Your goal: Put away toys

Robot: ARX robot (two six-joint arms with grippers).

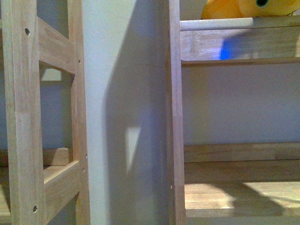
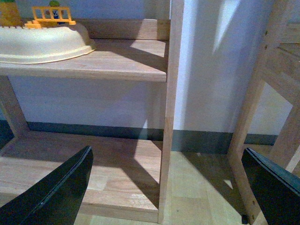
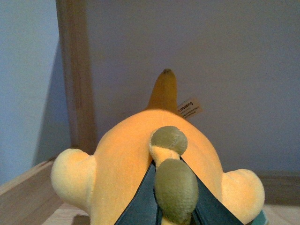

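Right wrist view shows you the right gripper (image 3: 171, 206) clamping the plush (image 3: 140, 159); your left gripper (image 2: 164, 187) gapes over a shelf (image 2: 117, 61).

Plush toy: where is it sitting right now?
The yellow-orange plush toy lies on the upper shelf at the front view's top right, just right of the wooden upright; the right end effector grips it.

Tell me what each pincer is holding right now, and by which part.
The right pincer grips the yellow plush toy at its olive, knob-like part. The left pincer is open and holds nothing.
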